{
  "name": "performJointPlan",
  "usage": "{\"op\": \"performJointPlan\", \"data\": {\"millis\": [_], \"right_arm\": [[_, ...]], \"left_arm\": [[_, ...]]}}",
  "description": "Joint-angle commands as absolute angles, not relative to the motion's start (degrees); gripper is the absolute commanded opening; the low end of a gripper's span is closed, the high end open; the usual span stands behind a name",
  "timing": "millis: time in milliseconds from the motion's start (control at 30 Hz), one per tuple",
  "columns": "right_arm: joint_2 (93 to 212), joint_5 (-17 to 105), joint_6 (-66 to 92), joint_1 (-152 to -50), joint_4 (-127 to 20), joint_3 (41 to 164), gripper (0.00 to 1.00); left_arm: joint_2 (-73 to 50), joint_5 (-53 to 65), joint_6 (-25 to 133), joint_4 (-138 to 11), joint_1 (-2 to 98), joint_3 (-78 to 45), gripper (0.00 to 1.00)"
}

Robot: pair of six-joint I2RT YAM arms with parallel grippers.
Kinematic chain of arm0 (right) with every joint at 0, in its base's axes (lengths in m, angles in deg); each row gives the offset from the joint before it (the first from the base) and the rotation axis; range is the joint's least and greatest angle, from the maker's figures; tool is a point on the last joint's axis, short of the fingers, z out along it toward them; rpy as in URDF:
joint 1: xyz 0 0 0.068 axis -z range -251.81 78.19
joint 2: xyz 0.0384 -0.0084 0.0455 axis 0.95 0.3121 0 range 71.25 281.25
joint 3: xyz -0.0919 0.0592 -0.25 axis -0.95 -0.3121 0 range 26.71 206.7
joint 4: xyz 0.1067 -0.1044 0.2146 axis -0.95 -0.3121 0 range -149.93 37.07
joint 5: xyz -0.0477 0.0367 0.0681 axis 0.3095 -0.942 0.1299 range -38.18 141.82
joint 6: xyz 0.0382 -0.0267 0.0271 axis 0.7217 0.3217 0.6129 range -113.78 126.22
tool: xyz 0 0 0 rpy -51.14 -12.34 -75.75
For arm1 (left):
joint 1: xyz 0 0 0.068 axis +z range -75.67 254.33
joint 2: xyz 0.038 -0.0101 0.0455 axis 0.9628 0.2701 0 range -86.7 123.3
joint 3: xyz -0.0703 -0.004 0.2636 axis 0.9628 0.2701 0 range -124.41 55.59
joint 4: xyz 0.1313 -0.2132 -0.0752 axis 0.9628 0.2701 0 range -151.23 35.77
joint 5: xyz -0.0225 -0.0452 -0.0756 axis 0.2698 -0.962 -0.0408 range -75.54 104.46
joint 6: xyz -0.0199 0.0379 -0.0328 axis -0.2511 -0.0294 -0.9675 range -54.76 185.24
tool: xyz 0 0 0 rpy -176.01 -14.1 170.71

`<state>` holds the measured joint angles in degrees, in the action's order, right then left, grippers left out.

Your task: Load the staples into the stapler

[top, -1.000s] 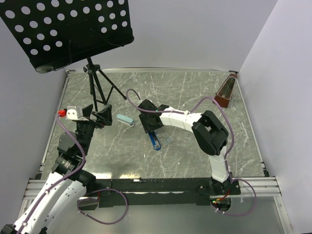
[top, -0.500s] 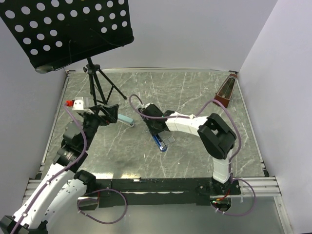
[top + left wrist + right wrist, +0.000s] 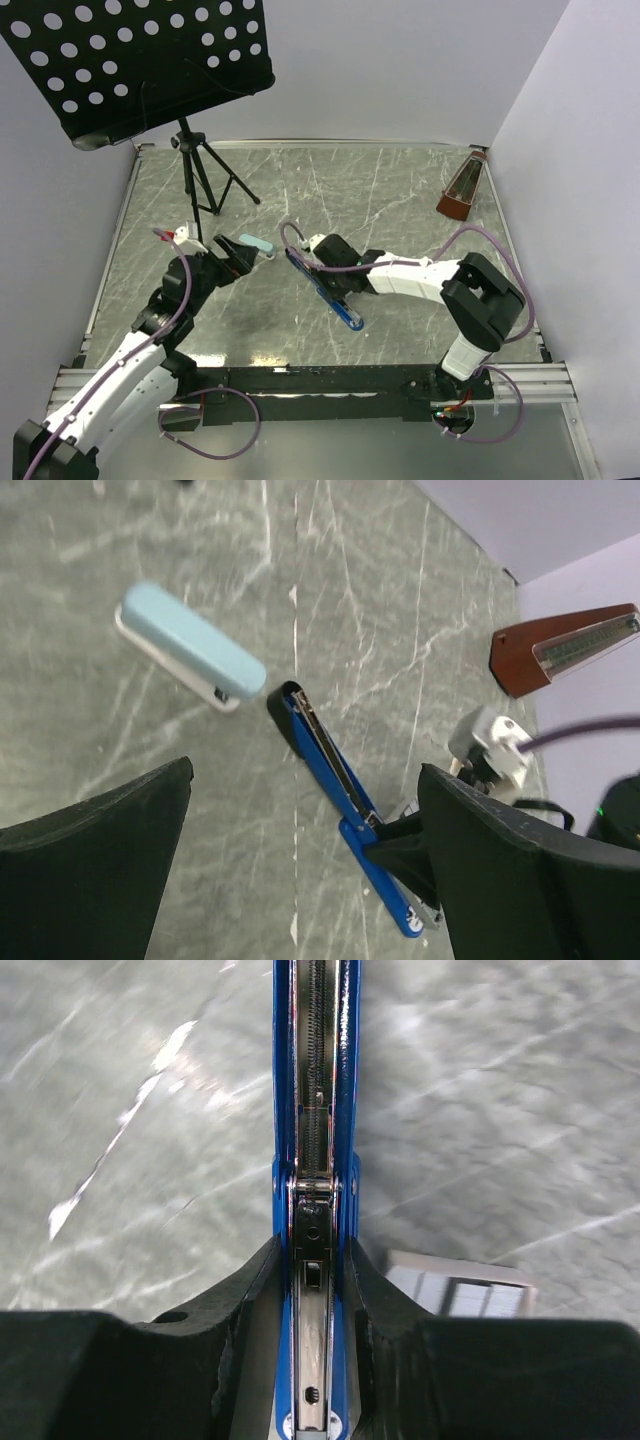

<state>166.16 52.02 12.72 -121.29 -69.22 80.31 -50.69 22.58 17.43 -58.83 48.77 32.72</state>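
Observation:
The stapler is dark blue and folded out long and straight, with its metal channel and spring facing up. My right gripper is shut on it near the hinge. In the right wrist view both fingers press the sides of the stapler. A small silvery-grey strip, the staples, lies on the table just right of that gripper. My left gripper is open and empty, left of the stapler. I cannot tell whether the stapler touches the table.
A light-blue rounded block lies just beyond the left gripper and also shows in the left wrist view. A black music stand on a tripod stands at the back left. A brown metronome stands at the back right, by the wall.
My right gripper has turned and carried the stapler toward the near right, and it now lies stretched out longer. My left gripper has moved right, closer to the light-blue block and the stapler.

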Motion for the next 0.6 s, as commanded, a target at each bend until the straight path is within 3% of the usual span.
{"op": "performJointPlan", "data": {"millis": [0,200,367,533,567], "right_arm": [[161.95,46.02,8.07,-124.01,-62.69,76.89,0.00],[161.42,39.70,1.40,-125.51,-57.24,75.13,0.00],[163.79,37.58,-3.27,-126.39,-58.02,76.71,0.01],[167.83,39.07,-5.02,-127.01,-62.94,80.84,0.20],[168.10,39.16,-5.03,-127.10,-63.38,81.89,0.28]], "left_arm": [[-46.91,19.21,10.41,-64.12,49.11,34.85,0.99],[-42.59,19.90,4.25,-69.05,49.02,39.15,0.99],[-46.70,25.35,1.52,-66.86,49.02,42.40,0.99],[-57.77,31.15,0.11,-62.11,49.02,44.78,0.99],[-60.40,32.20,-0.06,-61.41,49.02,44.96,0.99]]}}
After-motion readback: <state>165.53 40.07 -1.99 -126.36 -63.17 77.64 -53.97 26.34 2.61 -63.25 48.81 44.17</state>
